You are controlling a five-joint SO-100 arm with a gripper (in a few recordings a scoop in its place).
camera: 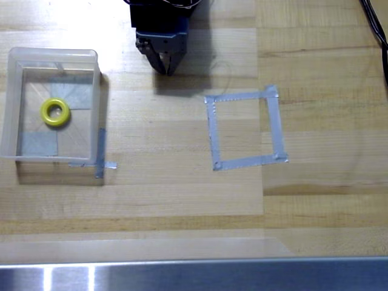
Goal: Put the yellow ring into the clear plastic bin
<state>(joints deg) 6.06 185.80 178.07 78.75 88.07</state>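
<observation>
Yellow ring lies flat on the floor of the bin, left of centre, clear of all 4 walls. Gripper hangs at the top of the overhead view, well apart from the bin, fingers nearly together and holding nothing. Placement appears complete. Judgement: the only step left is to keep the arm high and away from the bin rim. Tape square on the wooden table stands vacant.

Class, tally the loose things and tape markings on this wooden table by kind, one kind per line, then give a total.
Yellow ring: 1
Clear plastic bin: 1
Grey tape square outline: 1
Total: 3
</observation>
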